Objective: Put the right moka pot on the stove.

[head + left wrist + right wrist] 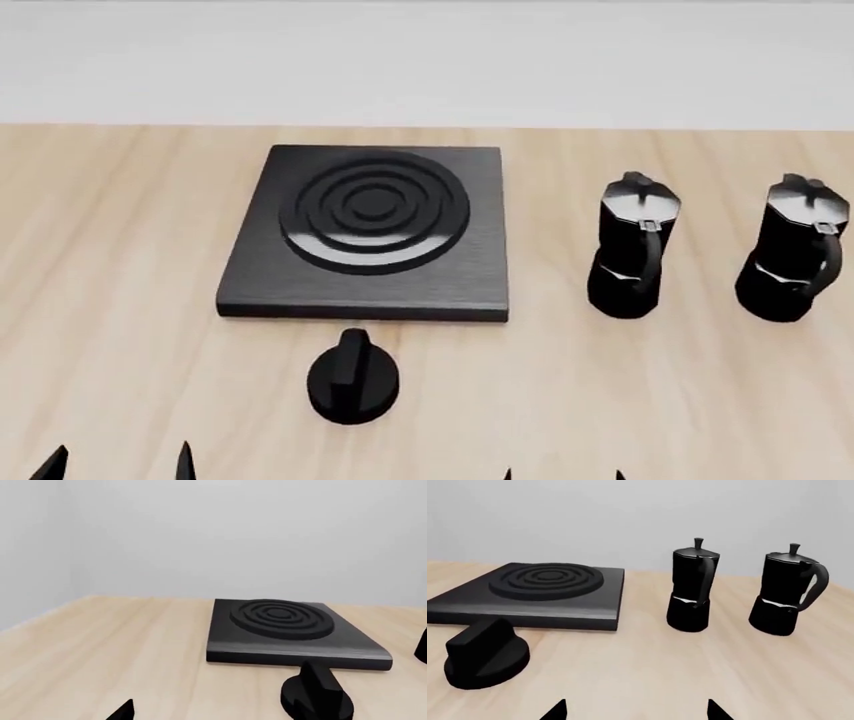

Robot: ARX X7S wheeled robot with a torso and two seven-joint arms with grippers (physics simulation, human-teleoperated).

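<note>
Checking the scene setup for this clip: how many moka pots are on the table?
2. Both stand upright to the right of the stove: the right moka pot near the head view's right edge, the other moka pot between it and the stove. None looks hidden.

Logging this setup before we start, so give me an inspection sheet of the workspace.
Surface: light wooden table, level.
Job's things: right moka pot upright, untouched; stove with its burner bare.
Clutter: second moka pot upright between stove and right pot; loose black knob in front of the stove.
End effectors: left end effector and right end effector open, only fingertips showing at the near edge, holding nothing.
Cables: nothing seen.
Surroundings: plain pale wall.
</note>
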